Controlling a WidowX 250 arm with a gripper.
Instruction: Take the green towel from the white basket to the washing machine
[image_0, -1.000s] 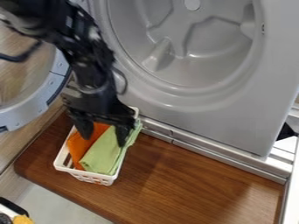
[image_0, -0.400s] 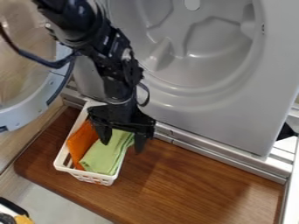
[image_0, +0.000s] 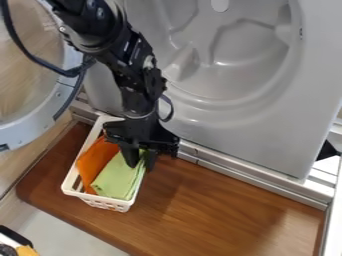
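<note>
The black gripper (image_0: 141, 162) hangs over the upper right part of the white basket (image_0: 71, 178), its fingers drawn in around the top end of the green towel (image_0: 119, 178) and shut on it. That towel lies folded in the basket's right side, beside an orange cloth (image_0: 93, 161) on the left. The grey washing machine (image_0: 280, 125) stands behind the basket, with its round drum opening (image_0: 234, 47) at the top.
The round door (image_0: 50, 107) of the machine is swung out at the left. A metal ledge (image_0: 247, 179) runs along the machine's base. The basket rests on a brown wooden board (image_0: 220, 210). Dark and yellow items sit at the lower left corner.
The gripper first moved right from over the two cloths, with its fingers wide apart. Since then its fingers have come together on the green towel's top end.
</note>
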